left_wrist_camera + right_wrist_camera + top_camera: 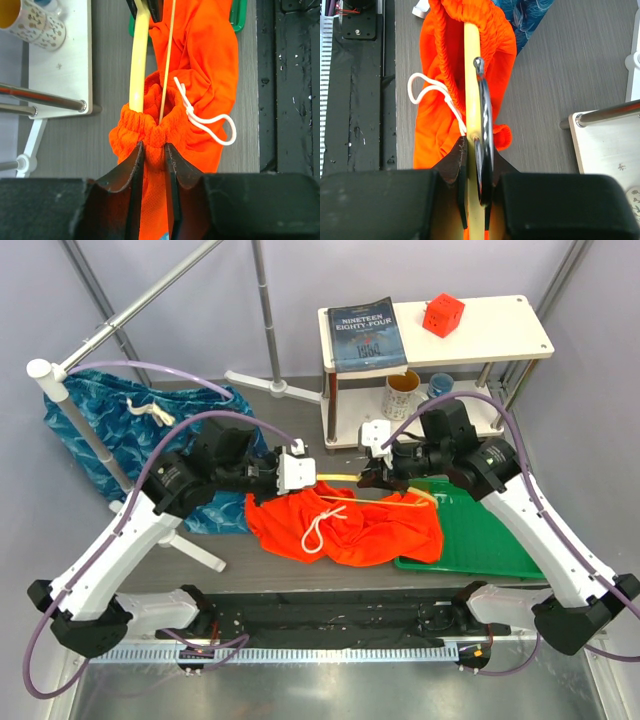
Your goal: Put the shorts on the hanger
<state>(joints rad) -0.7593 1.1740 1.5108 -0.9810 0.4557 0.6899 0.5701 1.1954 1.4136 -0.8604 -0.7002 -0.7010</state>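
Note:
The orange-red shorts (pixel 350 525) hang bunched above the table between both arms, with the white cord (pixel 322 525) looped on top. The yellow hanger (pixel 335 478) runs across their upper edge, and its bar (pixel 139 65) goes into the waistband (pixel 150 125). My left gripper (pixel 305 472) sits at the shorts' left end. Its jaws (pixel 155 146) stand a little apart, with a fold of waistband between them. My right gripper (pixel 372 478) is shut on the hanger (pixel 471 75), gripping the bar and the metal hook (pixel 484 110) together, with the shorts (pixel 432 120) beyond.
Blue wave-patterned shorts (pixel 130 420) lie at the back left under a white rack pole (pixel 100 450). A green tray (pixel 480 540) sits under the right arm. Behind is a white shelf (pixel 480 330) with a book (pixel 365 335), a red cube (pixel 442 314) and mugs (pixel 400 392).

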